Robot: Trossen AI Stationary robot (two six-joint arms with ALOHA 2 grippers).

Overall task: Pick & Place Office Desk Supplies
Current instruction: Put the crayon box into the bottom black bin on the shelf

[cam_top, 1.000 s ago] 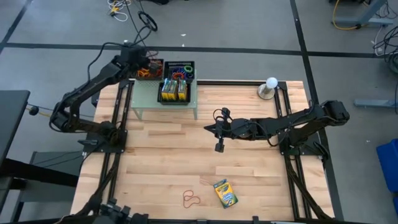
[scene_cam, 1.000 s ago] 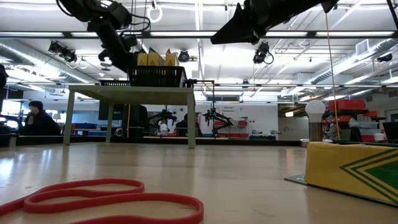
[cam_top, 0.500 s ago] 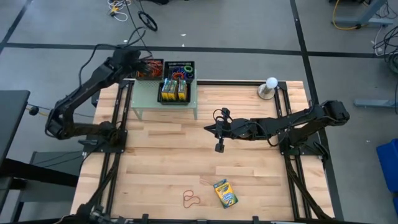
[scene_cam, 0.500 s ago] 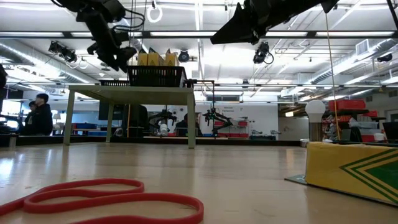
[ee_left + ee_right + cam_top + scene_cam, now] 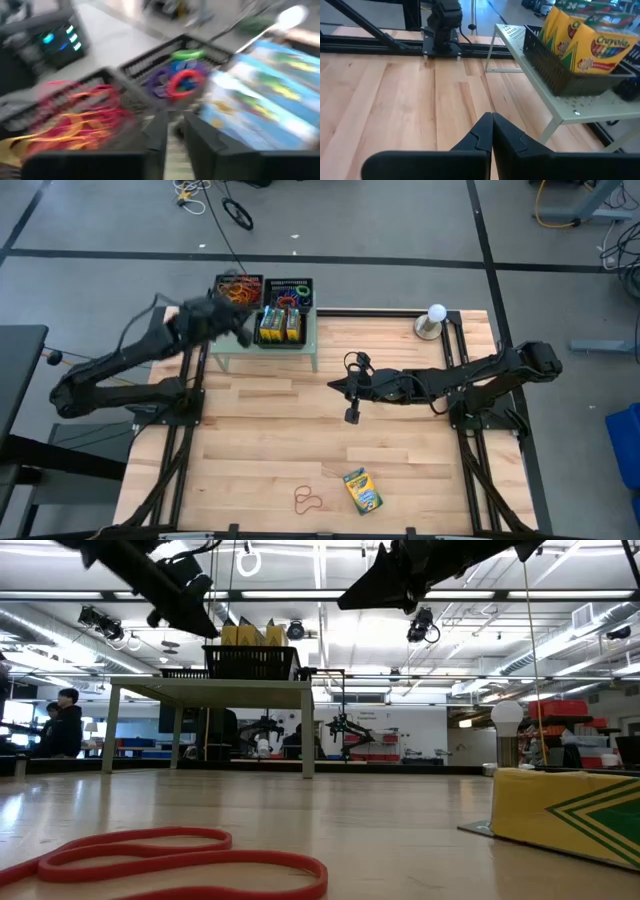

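Note:
Three black mesh trays sit on the pale green shelf (image 5: 235, 345) at the table's far left. One tray (image 5: 238, 288) holds red and orange rubber bands (image 5: 75, 115), one (image 5: 291, 290) holds mixed-colour bands (image 5: 182, 80), and one (image 5: 280, 328) holds crayon boxes (image 5: 580, 37). A loose crayon box (image 5: 362, 490) and a red rubber band (image 5: 307, 500) lie flat near the table's near edge. My left gripper (image 5: 240, 328) hovers blurred over the shelf's left part, its fingers a narrow gap apart, holding nothing. My right gripper (image 5: 352, 395) hangs shut and empty above mid-table.
A white ball on a grey stand (image 5: 436, 315) sits at the far right corner. Black frame rails (image 5: 470, 450) run along both table sides. Bare wood lies between the shelf and the loose items. People (image 5: 65, 720) stand in the room beyond.
My left arm has swung back toward the table's near edge, moving fast enough to blur. The right arm and all the things on the table have kept still.

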